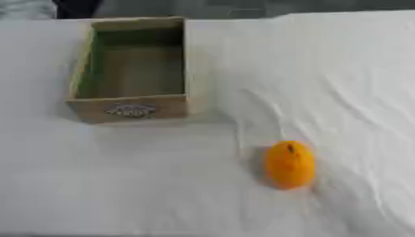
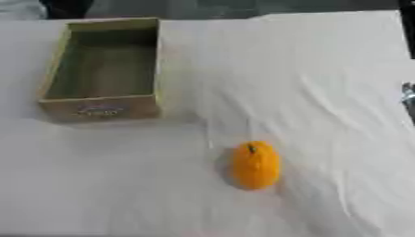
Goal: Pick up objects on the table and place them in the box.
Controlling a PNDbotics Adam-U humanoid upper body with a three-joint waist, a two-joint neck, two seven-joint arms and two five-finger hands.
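Silver-dark sliver (image 2: 408, 99) at right edge, right eye view only

We see a white cloth (image 1: 340, 69) with soft grey creases. On it the box (image 1: 129, 107) is tan outside, with a dull olive floor and a green strip along its inner left wall; its front bears an oval grey label. The fruit (image 1: 289, 165) is bright orange, with a small dark stem spot.
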